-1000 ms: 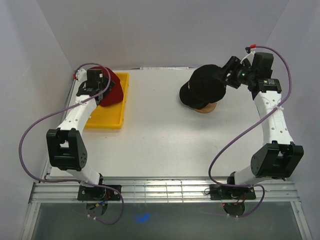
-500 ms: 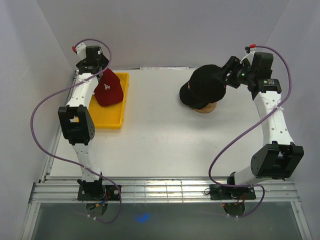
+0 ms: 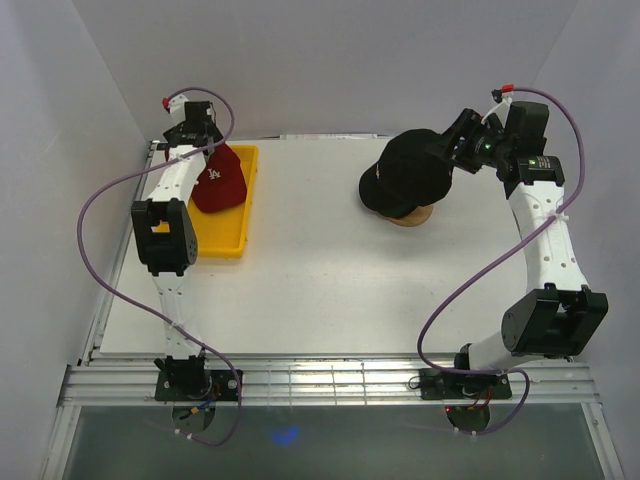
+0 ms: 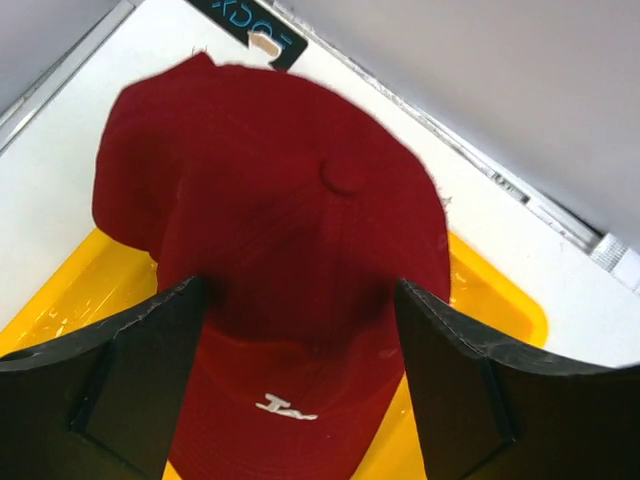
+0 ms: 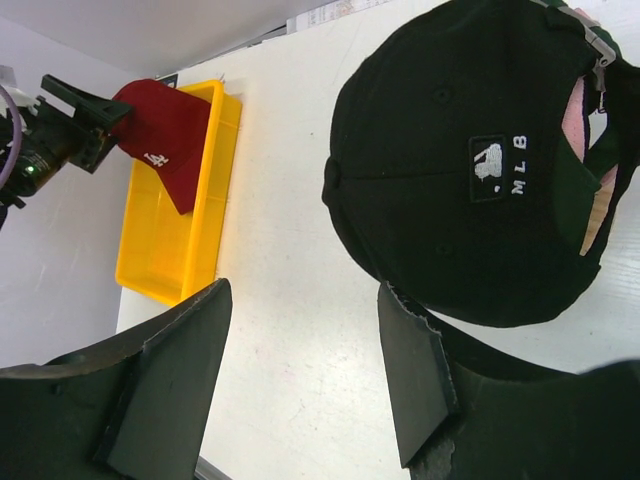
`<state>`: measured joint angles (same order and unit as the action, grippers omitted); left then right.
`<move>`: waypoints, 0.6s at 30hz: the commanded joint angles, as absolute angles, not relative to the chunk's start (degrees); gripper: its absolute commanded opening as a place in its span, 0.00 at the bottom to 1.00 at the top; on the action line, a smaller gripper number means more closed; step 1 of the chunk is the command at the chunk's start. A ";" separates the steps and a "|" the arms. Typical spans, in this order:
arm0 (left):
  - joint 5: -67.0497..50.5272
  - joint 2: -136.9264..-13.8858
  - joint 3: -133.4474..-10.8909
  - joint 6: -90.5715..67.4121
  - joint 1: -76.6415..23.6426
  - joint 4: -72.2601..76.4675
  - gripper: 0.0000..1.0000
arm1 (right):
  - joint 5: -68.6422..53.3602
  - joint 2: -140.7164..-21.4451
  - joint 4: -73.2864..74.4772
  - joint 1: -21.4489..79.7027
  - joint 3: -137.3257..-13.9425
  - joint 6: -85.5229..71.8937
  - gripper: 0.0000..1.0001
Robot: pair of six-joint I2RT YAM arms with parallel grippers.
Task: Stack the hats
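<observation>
Dark red cap point(image 4: 290, 240) lies in the yellow tray point(image 4: 500, 300), its crown overlapping the tray's far rim. My left gripper point(image 4: 298, 290) hovers over it, jaws spread wide, gripping nothing. Black cap point(image 5: 460, 170) sits over the pink cap point(image 5: 575, 110) on the wooden stand point(image 3: 412, 216). My right gripper point(image 5: 303, 295) stands parted just beside it, empty.

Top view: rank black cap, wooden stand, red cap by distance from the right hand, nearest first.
1. black cap, right beside the right hand, far right.
2. wooden stand, under that cap, showing at its near edge.
3. red cap, far left, at the yellow tray.
</observation>
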<state>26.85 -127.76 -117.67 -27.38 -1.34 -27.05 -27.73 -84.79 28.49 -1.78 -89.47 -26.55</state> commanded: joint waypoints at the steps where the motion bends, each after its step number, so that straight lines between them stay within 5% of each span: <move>1: 26.02 -121.30 -109.82 -27.34 -1.67 -25.50 0.86 | -27.51 -83.58 27.07 -1.58 -91.23 -25.93 0.66; 7: 24.61 -118.56 -105.47 -25.93 -1.67 -21.09 0.82 | -27.42 -83.06 26.81 -1.58 -89.65 -25.84 0.66; 11: 24.26 -118.74 -105.82 -25.84 -1.67 -21.53 0.66 | -27.60 -82.88 26.81 -1.58 -89.74 -25.93 0.65; 18: 23.65 -116.19 -108.10 -24.87 -1.67 -21.97 0.04 | -27.33 -82.79 27.16 -1.58 -89.82 -25.75 0.60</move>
<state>24.14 -123.09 -105.58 -25.89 -1.37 -22.31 -27.38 -84.77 28.51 -1.78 -89.36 -26.52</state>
